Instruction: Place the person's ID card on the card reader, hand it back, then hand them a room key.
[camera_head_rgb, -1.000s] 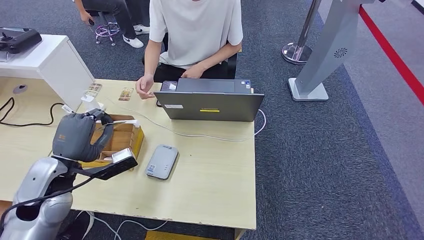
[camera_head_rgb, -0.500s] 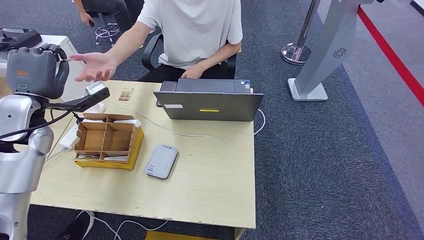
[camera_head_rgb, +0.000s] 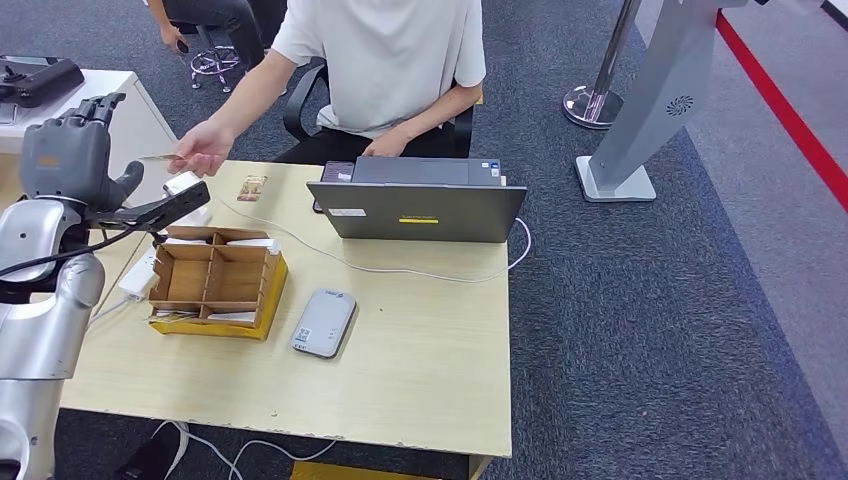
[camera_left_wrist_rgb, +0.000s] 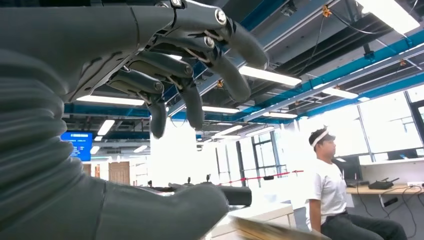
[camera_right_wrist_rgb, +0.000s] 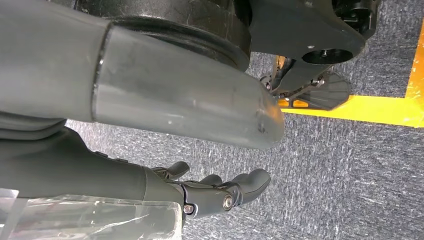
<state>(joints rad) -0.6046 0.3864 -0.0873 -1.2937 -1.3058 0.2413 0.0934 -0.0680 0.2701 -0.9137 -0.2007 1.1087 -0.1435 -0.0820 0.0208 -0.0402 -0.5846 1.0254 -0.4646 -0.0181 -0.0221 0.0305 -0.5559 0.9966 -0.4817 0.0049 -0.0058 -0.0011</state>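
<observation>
A thin, flat, pale card (camera_head_rgb: 160, 157) sat pinched in the person's hand (camera_head_rgb: 203, 148) at the upper left. The robot's grey left hand (camera_head_rgb: 68, 155) stood beside it, fingers spread, empty. The right hand (camera_right_wrist_rgb: 220, 190) hung open, empty.

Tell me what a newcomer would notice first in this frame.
The robot's raised left hand, fingers spread and empty, at the table's far-left corner. Just beside it, the seated person's hand holds a thin card. Below sit a divided cardboard box and a grey card reader.
</observation>
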